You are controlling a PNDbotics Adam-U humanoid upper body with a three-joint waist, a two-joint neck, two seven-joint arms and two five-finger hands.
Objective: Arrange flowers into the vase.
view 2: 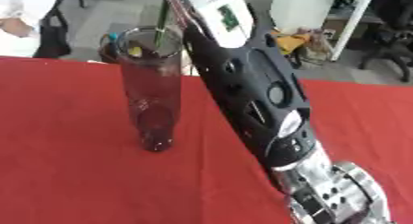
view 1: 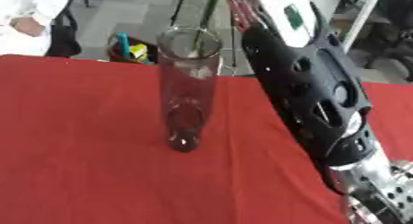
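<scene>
Progress: early | tall clear glass vase (view 1: 187,87) upright on red-clothed bench (view 1: 80,149) | thin green stem (view 1: 206,20) at vase mouth | right hand (view 2: 190,6) above vase, fingers' state unreadable | release pending

Clear vase (view 1: 188,85), green stem (view 1: 208,15), red tablecloth (view 1: 80,149), black arm (view 1: 315,94)
</scene>
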